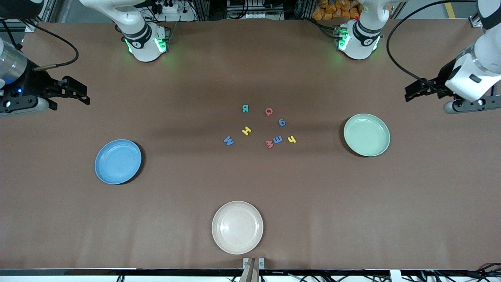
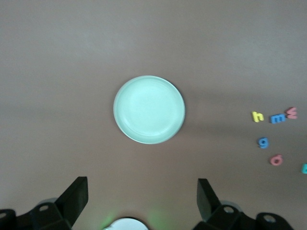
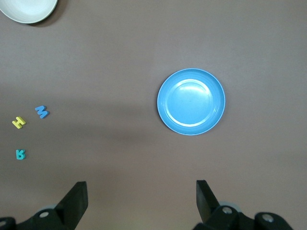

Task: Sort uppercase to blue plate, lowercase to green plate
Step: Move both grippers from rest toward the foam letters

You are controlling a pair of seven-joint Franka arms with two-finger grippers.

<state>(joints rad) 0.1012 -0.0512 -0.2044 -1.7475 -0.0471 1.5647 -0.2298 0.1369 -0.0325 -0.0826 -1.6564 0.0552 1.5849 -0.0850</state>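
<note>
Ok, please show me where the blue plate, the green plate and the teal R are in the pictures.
blue plate [image 1: 102,169]: front view, on the rim nearest the camera.
green plate [image 1: 381,135]: front view, on the rim toward the left arm's end.
teal R [image 1: 245,108]: front view, middle of the letter.

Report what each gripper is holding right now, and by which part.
Nothing is held. The left gripper hangs open near the green plate, the right gripper open near the blue plate. All letters lie on the table.
</note>
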